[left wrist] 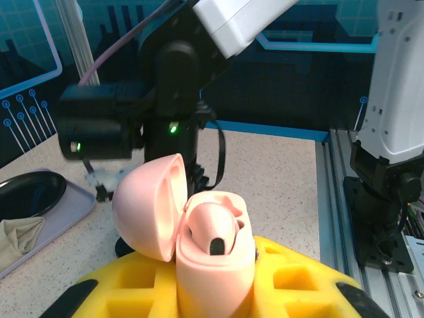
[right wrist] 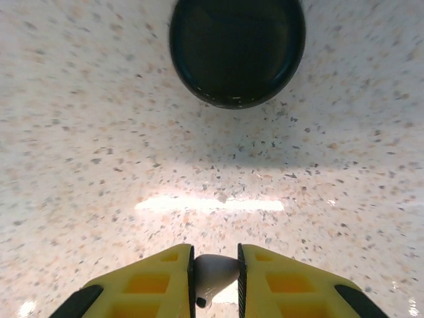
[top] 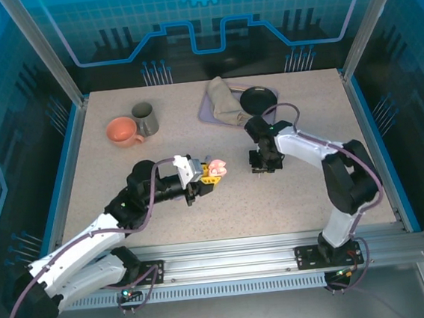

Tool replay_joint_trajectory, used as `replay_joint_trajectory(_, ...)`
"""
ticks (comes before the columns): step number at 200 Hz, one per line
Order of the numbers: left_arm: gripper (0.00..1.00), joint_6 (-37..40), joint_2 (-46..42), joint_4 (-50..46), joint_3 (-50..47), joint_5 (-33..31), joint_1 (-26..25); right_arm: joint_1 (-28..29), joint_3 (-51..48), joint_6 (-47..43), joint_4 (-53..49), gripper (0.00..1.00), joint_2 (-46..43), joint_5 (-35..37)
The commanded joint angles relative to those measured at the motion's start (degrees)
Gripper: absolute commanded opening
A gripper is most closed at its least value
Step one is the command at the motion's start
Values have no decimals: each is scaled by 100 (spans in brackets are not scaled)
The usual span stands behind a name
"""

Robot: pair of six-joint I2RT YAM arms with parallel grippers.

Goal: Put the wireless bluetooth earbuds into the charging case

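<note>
In the middle of the top view, the left gripper (top: 206,174) is clamped narrowly on the pink charging case (top: 217,170). Its wrist view shows the yellow fingers (left wrist: 298,285) pressing the case body (left wrist: 213,268) from both sides. The lid (left wrist: 149,207) is swung open to the left, and a pink earbud (left wrist: 211,232) sits in one socket.

Just right of centre, the right gripper (top: 265,161) points down at the table (top: 94,178). Its jaws are nearly closed, pinching a pale earbud (right wrist: 215,268) between the yellow pads (right wrist: 165,271). The bud's narrow end points toward the bottom of the frame. A dark round disc (right wrist: 237,50) lies on the speckled surface at the top of that view, well apart from the fingers.

The two grippers are near each other with a bare gap between them. An orange cup (top: 123,131) and a grey mug (top: 144,119) stand at upper left, and a tray (top: 209,108) with a cloth (top: 225,101) lies at upper centre. The lower and right parts of the table are bare up to the blue rim.
</note>
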Motion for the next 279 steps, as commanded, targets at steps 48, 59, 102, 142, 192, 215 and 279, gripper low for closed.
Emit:
replay_joint_trajectory(48, 0, -653, 606, 737, 102, -240, -32, 79, -211, -273, 257, 23, -2034, -35)
replay_joint_trajectory(59, 0, -766, 740, 882, 149, -211, -25, 84, -203, -304, 318, 23, -2341, -127)
replay_joint_trajectory(102, 0, -997, 1223, 1212, 406, -227, -51, 100, -176, -301, 592, 22, -3400, -502)
replay_joint_trajectory(142, 0, -973, 1497, 1355, 588, -258, -115, 191, -212, -257, 918, 23, -4103, -875)
replay_joint_trajectory(192, 0, -851, 1792, 1473, 821, -324, -232, 650, -151, -171, 1157, 23, -4434, -848)
replay_joint_trajectory(215, 0, -807, 1875, 1483, 896, -324, -262, 885, -74, -149, 1181, 23, -4417, -671)
replay_joint_trajectory(279, 0, -771, 1877, 1518, 856, -297, -289, 1410, 22, -184, 1326, 23, -4116, -291)
